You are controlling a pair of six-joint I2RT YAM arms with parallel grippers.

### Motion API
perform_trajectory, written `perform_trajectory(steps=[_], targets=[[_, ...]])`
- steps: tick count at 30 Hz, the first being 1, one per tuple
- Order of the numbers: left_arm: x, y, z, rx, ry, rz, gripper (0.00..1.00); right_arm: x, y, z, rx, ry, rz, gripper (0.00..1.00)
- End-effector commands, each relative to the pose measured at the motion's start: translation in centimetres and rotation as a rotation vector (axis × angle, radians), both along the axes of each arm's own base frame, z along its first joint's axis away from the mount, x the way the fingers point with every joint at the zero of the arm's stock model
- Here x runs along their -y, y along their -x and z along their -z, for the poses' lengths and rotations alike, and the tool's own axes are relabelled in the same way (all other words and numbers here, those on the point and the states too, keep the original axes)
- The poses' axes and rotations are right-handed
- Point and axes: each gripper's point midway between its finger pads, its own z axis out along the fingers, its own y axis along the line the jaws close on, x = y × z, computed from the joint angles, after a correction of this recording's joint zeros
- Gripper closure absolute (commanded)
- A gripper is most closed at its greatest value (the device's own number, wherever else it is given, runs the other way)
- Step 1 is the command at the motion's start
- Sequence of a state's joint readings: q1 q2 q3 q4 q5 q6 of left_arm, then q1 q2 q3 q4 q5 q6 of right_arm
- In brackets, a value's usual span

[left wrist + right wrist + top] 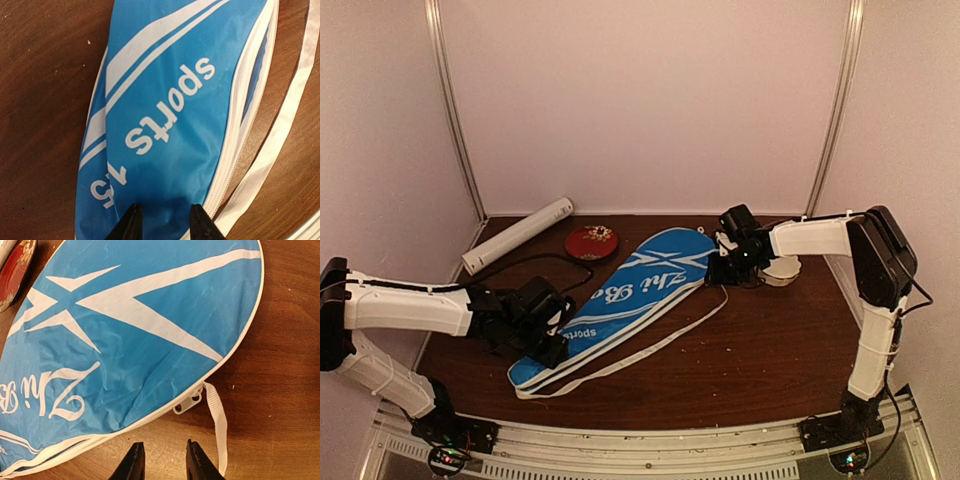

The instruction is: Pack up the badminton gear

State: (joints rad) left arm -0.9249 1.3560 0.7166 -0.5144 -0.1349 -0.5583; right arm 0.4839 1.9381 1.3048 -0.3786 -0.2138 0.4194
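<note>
— Over the brown table [770, 350]: hovering at both ends of the blue bag [630, 290], lying slantwise mid-table. Showing left gripper [165, 217] and right gripper [163, 454] jaws apart, gripping nothing.
— Risking catching the loose strap [217, 425], dragging the bag into the red dish [591, 241].

Back wall: I see one plain pale pinkish-white panel [640, 100], matt and unmarked.
Side walls: matching pale side panels stand at the left [380, 130] and at the right [910, 110].
Corners: thin grey metal strips [457, 110] run down both joins.
Table: a dark brown wood-grain top [750, 350], flecked with pale specks.
Near edge: a ribbed silver metal rail [650, 455] runs along it.
Light: soft, warm and rather dim on my feed.
</note>
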Motion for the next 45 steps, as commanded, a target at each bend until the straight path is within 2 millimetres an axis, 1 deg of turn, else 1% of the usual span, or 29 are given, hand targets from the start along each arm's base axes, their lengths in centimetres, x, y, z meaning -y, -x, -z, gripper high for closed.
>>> perform_trajectory(steps=[1,6,11,17,24,28,40,45], targets=[[1.3,-1.3,-1.3,0.041,0.055,0.008,0.65,-0.9,-0.8,0.2,-0.022,-0.101,0.11,0.69],[1.2,-1.7,-1.4,0.047,0.066,0.002,0.65,-0.3,-1.3,0.9,-0.019,-0.139,0.229,0.73],[1.1,-1.7,-1.4,0.049,0.066,0.001,0.65,0.6,-1.3,1.3,-0.016,-0.136,0.311,0.76],[1.2,-1.7,-1.4,0.045,0.072,0.006,0.65,1.0,-1.5,2.4,-0.011,-0.12,0.342,0.77],[1.3,-1.6,-1.2,0.041,0.076,0.009,0.65,1.5,-2.5,2.3,-0.012,-0.077,0.391,0.77],[1.3,-1.7,-1.3,0.046,0.08,0.008,0.65,1.6,-2.9,2.4,-0.032,-0.051,0.41,0.79],[0.8,-1.5,-1.3,0.056,0.087,0.008,0.65,0.9,-3.4,3.1,-0.121,-0.004,0.396,0.83],[0.6,-1.5,-1.0,0.056,0.09,0.011,0.65,0.5,-3.2,3.4,-0.151,0.034,0.352,0.92]])
